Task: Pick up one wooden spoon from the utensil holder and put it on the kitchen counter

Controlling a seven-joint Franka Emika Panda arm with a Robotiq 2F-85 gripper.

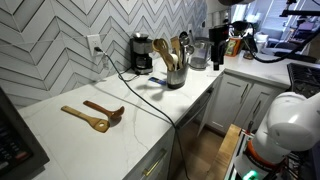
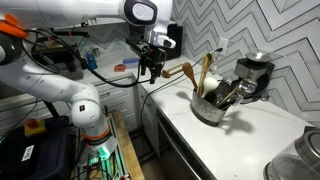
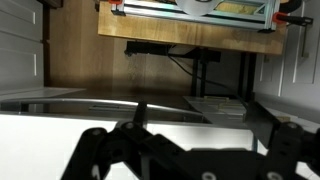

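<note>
Gripper (image 2: 152, 68): jaws spread, empty, near the end of the kitchen counter (image 2: 235, 138). Wooden spoon (image 2: 205, 75) stands in the utensil holder (image 2: 210, 110), well apart from it. Lettering unreadable.

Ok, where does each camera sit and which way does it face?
Exterior view: at one counter end, looking along the counter to the holder; white arm lower right.
Exterior view: at the opposite end, looking back past the holder; arm and gripper at left.
Wrist view: above the counter, facing out to a wooden table; gripper along the bottom.
Shared: both exterior views show holder, coffee maker and arm.
</note>
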